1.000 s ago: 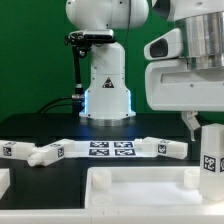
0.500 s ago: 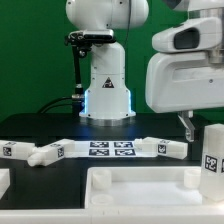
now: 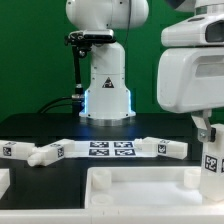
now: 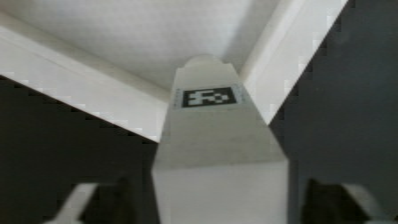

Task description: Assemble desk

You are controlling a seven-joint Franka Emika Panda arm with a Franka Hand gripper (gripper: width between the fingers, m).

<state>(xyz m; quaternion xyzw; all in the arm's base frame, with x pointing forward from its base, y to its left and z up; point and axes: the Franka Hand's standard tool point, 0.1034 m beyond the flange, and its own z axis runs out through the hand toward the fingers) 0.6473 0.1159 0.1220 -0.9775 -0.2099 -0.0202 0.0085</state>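
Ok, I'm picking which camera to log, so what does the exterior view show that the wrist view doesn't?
Only the exterior view: the robot base, the marker board, loose legs lying at both its ends, the green backdrop. Only the wrist view: a close look down the upright leg, with the rims of the tabletop panel converging behind it. Both: that leg and the panel.

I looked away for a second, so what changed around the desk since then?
The gripper has slid toward the exterior view's right, above the upright leg; whether it grips the leg is unclear. The leg, tabletop, loose legs and marker board show no clear movement.
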